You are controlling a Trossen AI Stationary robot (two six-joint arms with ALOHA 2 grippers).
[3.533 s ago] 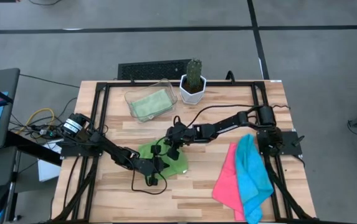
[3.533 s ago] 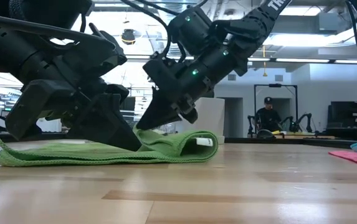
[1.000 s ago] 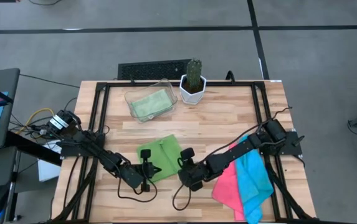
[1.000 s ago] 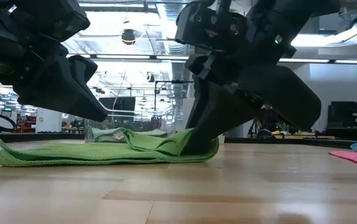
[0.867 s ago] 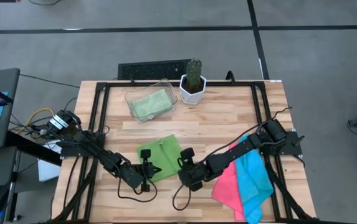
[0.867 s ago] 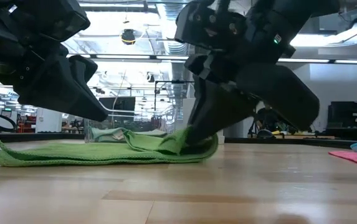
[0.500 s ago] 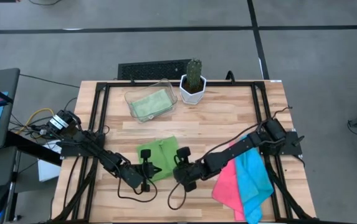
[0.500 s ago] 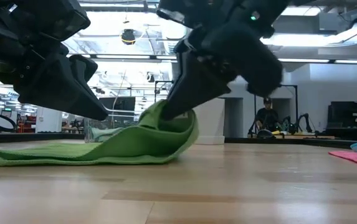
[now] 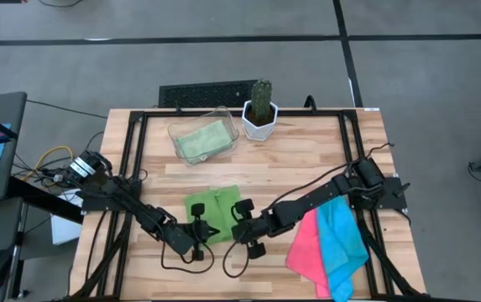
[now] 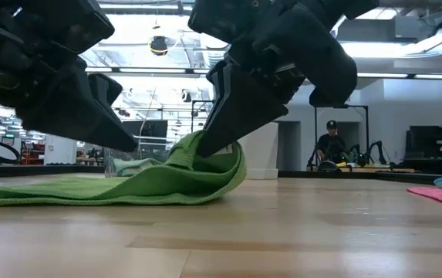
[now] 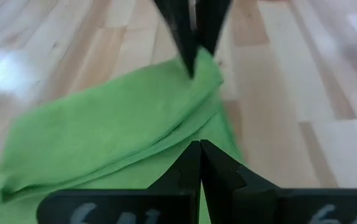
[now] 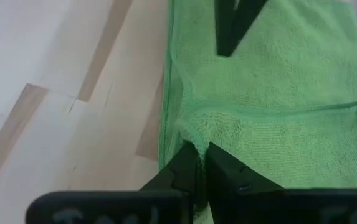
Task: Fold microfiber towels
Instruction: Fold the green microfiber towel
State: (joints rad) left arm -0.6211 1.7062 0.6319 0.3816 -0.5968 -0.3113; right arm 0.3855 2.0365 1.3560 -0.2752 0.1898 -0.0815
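four towels; right gripper (image 10: 205,150) pinches bright green towel (image 9: 209,213) (edge lifted); left gripper (image 9: 207,231) closed.

Both arms crowd the front-middle of the surface (image 9: 307,164) over the green towel (image 9: 211,204); I see no lane between them there. Back edge blocked by tray (image 9: 200,137) and potted cactus (image 9: 260,109). Pink (image 9: 305,243) and blue towels (image 9: 341,235) cover front right. Bare wood mid-right and front left.

I've got my right gripper (image 9: 238,228) low at mid-table, fingers nearly together, arm stretched across. My left gripper (image 9: 204,231) sits beside it, fingers closed.
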